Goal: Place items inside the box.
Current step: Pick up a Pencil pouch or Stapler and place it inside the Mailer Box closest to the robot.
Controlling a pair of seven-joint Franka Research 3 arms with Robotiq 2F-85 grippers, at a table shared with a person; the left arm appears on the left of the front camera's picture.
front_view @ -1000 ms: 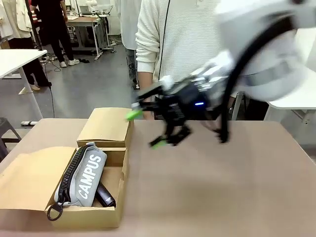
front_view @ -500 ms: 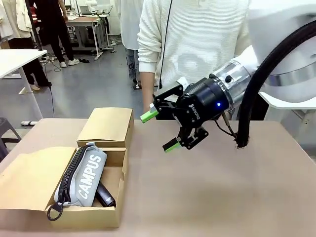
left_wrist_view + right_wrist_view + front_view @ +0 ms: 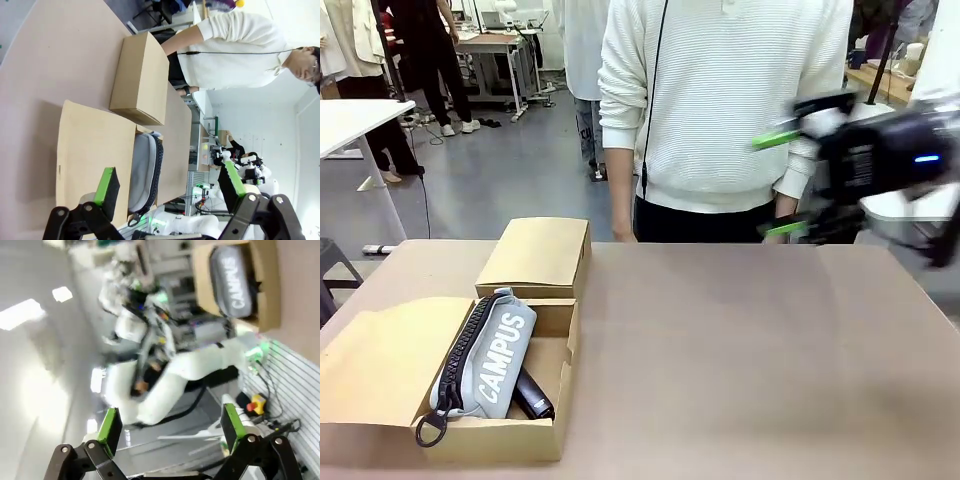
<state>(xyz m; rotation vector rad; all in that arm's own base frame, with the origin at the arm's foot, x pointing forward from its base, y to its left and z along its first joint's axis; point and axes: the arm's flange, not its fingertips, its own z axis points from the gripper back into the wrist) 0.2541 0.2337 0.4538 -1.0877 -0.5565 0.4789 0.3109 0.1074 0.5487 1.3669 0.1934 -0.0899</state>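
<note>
- Nearest to us, the left gripper (image 3: 169, 181) hangs off to the side of the open cardboard box (image 3: 90, 145), its jaws spread wide and empty.
- At the left of the tabletop (image 3: 740, 360), we see that box holding the grey "CAMPUS" pouch (image 3: 495, 355), with a black item (image 3: 532, 395) just beside it.
- A closed smaller box (image 3: 535, 255) sits right behind.
- Over the far right edge, the blurred right gripper (image 3: 778, 183) has its jaws wide apart, gripping nothing.
- A person (image 3: 720, 100) stands beyond.

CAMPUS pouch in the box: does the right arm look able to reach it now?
Probably yes: the CAMPUS pouch lies uncovered in the open box, the right gripper is open and empty, and bare table lies between.
</note>
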